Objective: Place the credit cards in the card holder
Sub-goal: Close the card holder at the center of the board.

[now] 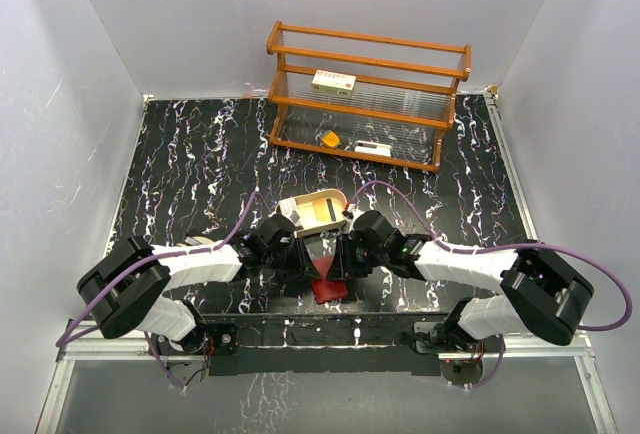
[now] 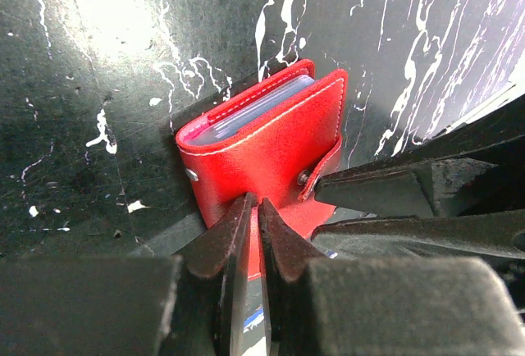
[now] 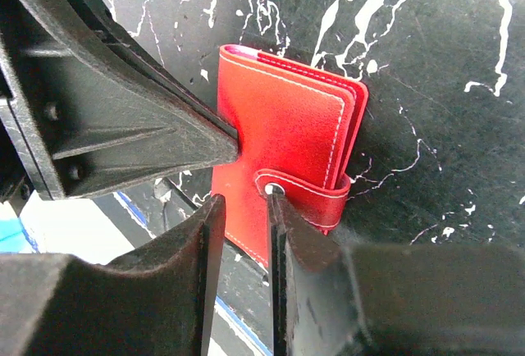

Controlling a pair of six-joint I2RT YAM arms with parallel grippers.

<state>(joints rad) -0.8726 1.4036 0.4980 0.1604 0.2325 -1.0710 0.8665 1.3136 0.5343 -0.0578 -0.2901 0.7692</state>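
The red card holder (image 1: 328, 290) lies folded on the black marbled table near its front edge, with its snap strap fastened. It also shows in the left wrist view (image 2: 262, 143) and the right wrist view (image 3: 287, 126). Clear pockets (image 2: 254, 106) show at its open edge. My left gripper (image 1: 303, 257) (image 2: 256, 206) is shut on the holder's left side, with red cover between the tips. My right gripper (image 1: 340, 259) (image 3: 244, 200) is slightly open at the holder's strap end, one fingertip (image 3: 275, 200) against the snap. A yellow credit card (image 1: 322, 214) lies in the tan tray (image 1: 300, 201).
A wooden rack (image 1: 365, 94) stands at the back, holding a white box with red marks (image 1: 334, 81), an orange wedge (image 1: 329, 138) and a small white item (image 1: 372, 146). The tray sits just behind both grippers. White walls enclose the table.
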